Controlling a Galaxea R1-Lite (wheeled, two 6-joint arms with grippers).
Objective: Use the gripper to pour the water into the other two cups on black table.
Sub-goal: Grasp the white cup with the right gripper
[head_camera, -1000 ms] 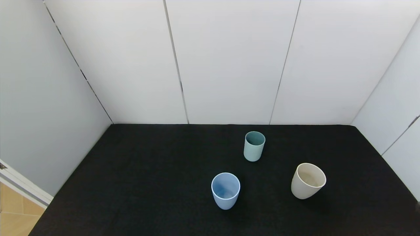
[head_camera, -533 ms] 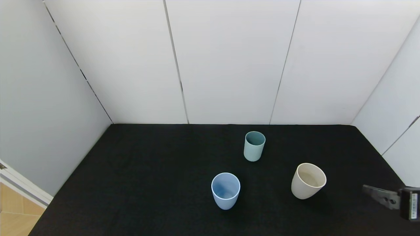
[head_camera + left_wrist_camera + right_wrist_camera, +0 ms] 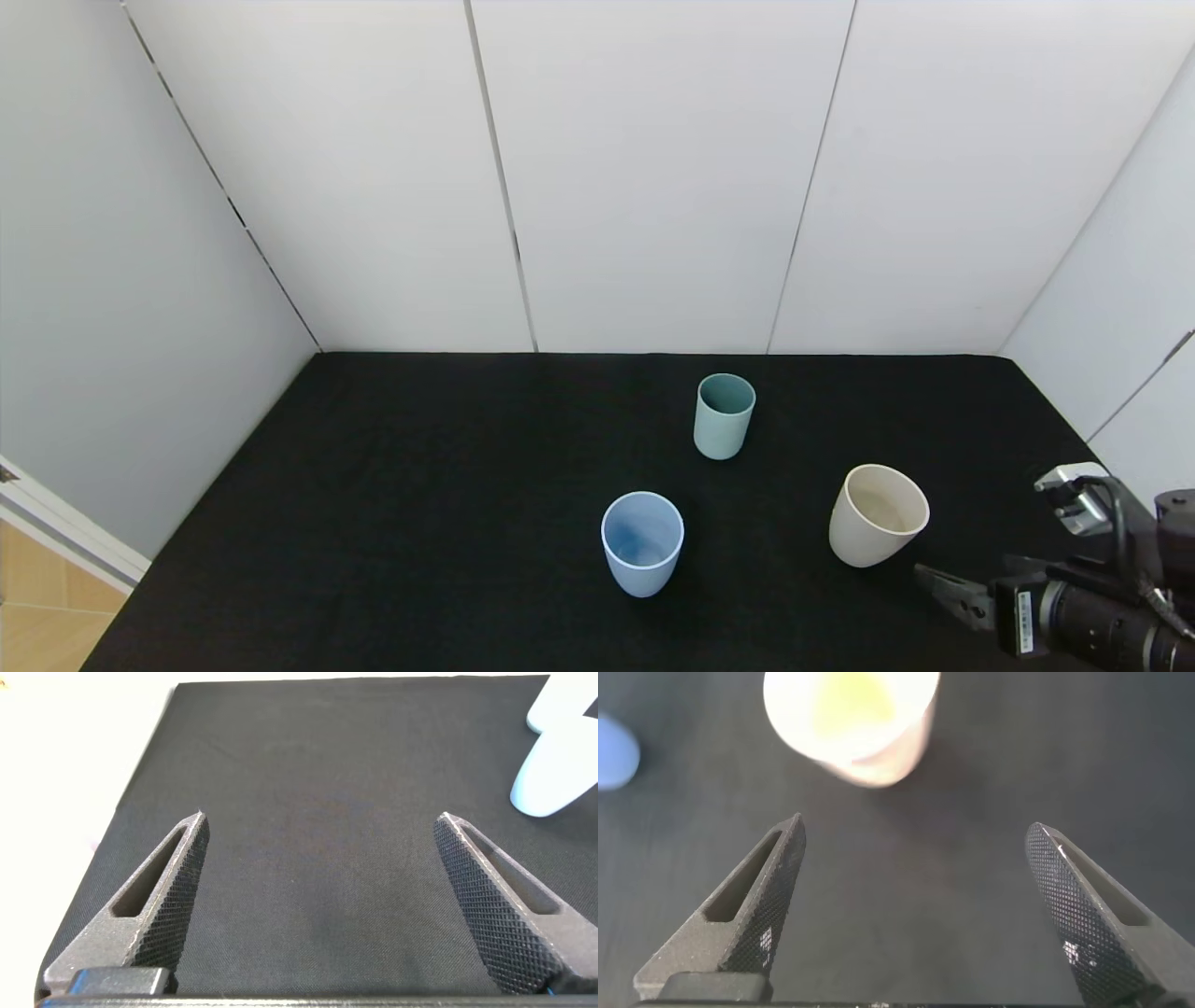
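Observation:
A light blue cup (image 3: 642, 541) stands near the middle front of the black table (image 3: 420, 485). A slimmer teal-green cup (image 3: 724, 415) stands behind it. A cream-beige cup (image 3: 876, 514) stands to the right. My right gripper (image 3: 938, 583) enters from the lower right, open and empty, just right of and nearer than the cream cup. In the right wrist view the gripper (image 3: 915, 835) is open with the cream cup (image 3: 852, 717) ahead of it. In the left wrist view my left gripper (image 3: 322, 821) is open over bare table, with the light blue cup (image 3: 561, 751) at the edge.
White panel walls close off the table at the back and on both sides. A strip of tan floor (image 3: 37, 607) shows at the lower left, past the table's left edge.
My right arm has come in from the lower right and moved left toward the cream cup. The cups have not moved.

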